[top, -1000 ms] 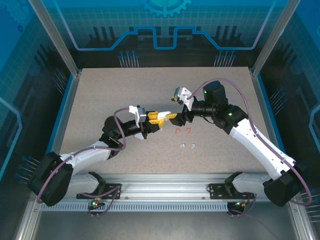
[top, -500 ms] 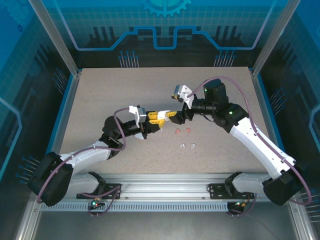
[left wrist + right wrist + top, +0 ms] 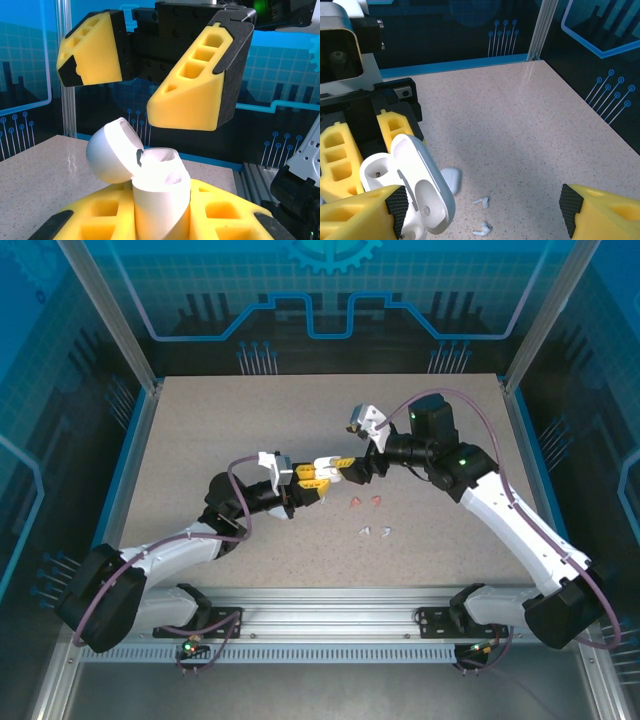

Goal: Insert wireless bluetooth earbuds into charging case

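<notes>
My left gripper (image 3: 312,478) is shut on a white charging case (image 3: 160,192), held upright with its lid (image 3: 111,152) swung open. The case's open lid (image 3: 422,190) is at the lower left in the right wrist view. My right gripper (image 3: 338,464) hovers just over the case, its yellow fingers (image 3: 192,87) spread open and holding nothing. Two white earbuds (image 3: 482,202) (image 3: 483,230) lie on the table below it. From above, two salmon-pink earbuds (image 3: 355,502) (image 3: 377,500) and two white earbuds (image 3: 365,532) (image 3: 385,532) lie right of the grippers.
A second white case (image 3: 451,179), closed, lies on the table under the held case. The speckled tabletop (image 3: 200,430) is bounded by a blue rim and aluminium posts (image 3: 110,315). The arms' base rail (image 3: 320,600) runs along the near edge.
My right gripper has moved a little farther back. The left gripper and the earbuds have stayed put.
</notes>
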Tool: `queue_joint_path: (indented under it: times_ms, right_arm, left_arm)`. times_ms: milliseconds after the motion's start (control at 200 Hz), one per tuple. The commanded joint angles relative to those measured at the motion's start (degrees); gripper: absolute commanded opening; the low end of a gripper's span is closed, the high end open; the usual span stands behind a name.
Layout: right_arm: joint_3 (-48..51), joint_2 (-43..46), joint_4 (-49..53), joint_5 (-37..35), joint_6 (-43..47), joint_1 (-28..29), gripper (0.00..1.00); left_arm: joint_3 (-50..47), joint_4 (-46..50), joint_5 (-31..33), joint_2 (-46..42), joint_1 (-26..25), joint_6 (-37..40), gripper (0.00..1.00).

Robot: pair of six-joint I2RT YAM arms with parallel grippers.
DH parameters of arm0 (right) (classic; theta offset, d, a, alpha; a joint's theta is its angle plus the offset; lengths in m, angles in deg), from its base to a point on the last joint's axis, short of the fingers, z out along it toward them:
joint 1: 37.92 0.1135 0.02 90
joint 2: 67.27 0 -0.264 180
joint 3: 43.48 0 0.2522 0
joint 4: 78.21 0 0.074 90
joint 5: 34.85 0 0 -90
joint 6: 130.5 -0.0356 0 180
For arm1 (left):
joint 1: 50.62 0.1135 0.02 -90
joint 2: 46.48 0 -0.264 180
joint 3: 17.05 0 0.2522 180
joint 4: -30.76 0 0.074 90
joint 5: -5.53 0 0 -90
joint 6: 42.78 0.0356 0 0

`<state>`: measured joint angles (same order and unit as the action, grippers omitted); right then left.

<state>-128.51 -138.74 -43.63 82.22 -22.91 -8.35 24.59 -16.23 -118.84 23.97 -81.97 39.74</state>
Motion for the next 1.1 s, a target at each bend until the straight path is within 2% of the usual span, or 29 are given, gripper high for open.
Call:
queue_joint_path:
  times_ms: [0, 115, 210, 375, 450, 550, 730, 971, 1091]
  right_arm:
    - [-1.3, 0.5, 0.6, 2.4, -0.9, -0.7, 0.83]
    - [0.3, 2.7, -1.0, 4.7, -1.9, -1.8, 0.84]
    - [1.6, 5.0, -1.8, 3.1, -4.2, -2.6, 0.86]
    - [0.7, 6.9, 6.4, -10.8, -10.7, -2.9, 0.88]
    - [0.9, 7.4, 10.8, -16.8, -14.4, -3.3, 0.86]
    - [3.0, 8.0, 15.2, -21.9, -21.0, -3.7, 0.84]
    - [9.1, 7.5, 20.5, -23.9, -32.2, -4.2, 0.84]
    - [15.7, 1.5, 23.0, -26.6, -37.5, -4.4, 0.8]
    - [17.3, -3.4, 23.8, -27.5, -37.4, -4.3, 0.68]
  left_arm:
    - [-1.0, -2.5, -1.4, 0.3, -0.2, 0.8, 0.0]
    - [-1.1, -2.4, -1.0, 0.3, -0.2, 0.8, 0.0]
    - [-1.5, -2.5, -0.1, 0.2, -0.2, 1.0, 0.01]
    - [-3.3, -2.9, 2.2, -1.5, -0.2, 2.8, 0.0]
    - [-4.4, -2.7, 3.3, -2.6, -0.3, 4.1, 0.0]
    - [-5.3, -1.7, 4.1, -4.6, -0.3, 5.0, 0.0]
    - [-5.4, 0.7, 4.1, -7.8, -0.3, 6.2, 0.0]
    - [-5.3, 2.7, 4.2, -11.1, -0.2, 6.6, 0.0]
    - [-5.4, 4.1, 4.7, -12.3, -0.3, 6.8, 0.0]
